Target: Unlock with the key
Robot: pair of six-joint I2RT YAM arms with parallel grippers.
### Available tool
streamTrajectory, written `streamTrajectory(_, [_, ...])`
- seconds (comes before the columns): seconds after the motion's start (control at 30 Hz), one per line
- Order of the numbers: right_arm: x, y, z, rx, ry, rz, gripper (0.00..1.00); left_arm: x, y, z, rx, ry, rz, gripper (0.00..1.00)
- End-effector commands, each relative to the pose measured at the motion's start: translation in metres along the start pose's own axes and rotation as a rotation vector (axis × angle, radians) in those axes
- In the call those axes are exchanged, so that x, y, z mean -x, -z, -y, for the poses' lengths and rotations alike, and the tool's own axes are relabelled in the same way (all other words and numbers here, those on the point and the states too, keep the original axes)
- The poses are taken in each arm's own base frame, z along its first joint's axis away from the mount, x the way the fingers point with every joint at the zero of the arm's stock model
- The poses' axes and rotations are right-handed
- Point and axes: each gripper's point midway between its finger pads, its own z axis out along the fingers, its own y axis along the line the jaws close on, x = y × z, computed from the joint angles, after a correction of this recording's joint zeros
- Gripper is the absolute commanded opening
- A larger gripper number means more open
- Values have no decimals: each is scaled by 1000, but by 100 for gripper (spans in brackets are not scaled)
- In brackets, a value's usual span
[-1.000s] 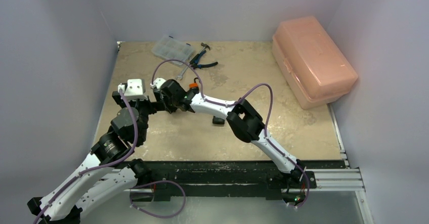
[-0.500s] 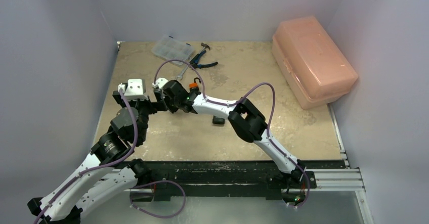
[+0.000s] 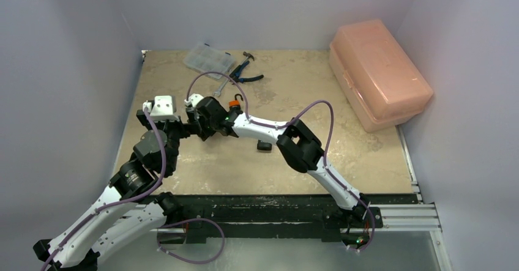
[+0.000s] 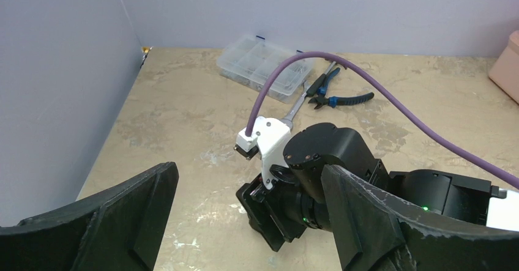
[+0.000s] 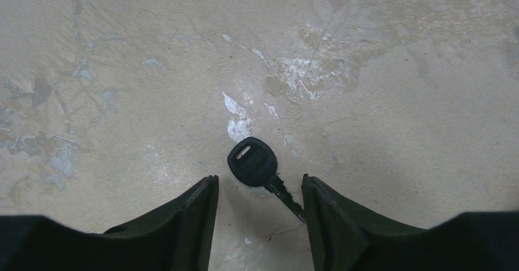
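— While the desk [image 3: 306,93], left arm [image 3: 122,185] and right arm [image 3: 306,152] sit much as a moment ago in the top view, what's different?
— Right jaws: they pinched shut, and now stand apart again, empty. Left jaws hang wide apart, holding nothing.
— And the key [image 5: 252,162]?
— Flat on the desk, low centre of the right wrist view, between the jaws, not gripped. I'd judge the grab missed; it needs regrasping before any unlocking.
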Motion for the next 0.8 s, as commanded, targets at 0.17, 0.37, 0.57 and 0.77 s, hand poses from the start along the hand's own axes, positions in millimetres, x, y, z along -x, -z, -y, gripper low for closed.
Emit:
streamTrajectory(0.17, [38, 5, -16, 76, 93, 86, 64, 10, 0, 2, -11, 42, 31, 95])
streamTrajectory(0.37, [23, -8, -29, 176, 184, 67, 64, 9, -1, 2, -13, 40, 29, 95])
streamTrajectory(0.57, [5, -19, -29, 199, 227, 23, 61, 8, -2, 3, -11, 35, 27, 95])
streamTrajectory(0.77, [-13, -18, -21, 164, 240, -19, 46, 8, -3, 3, -11, 34, 25, 95])
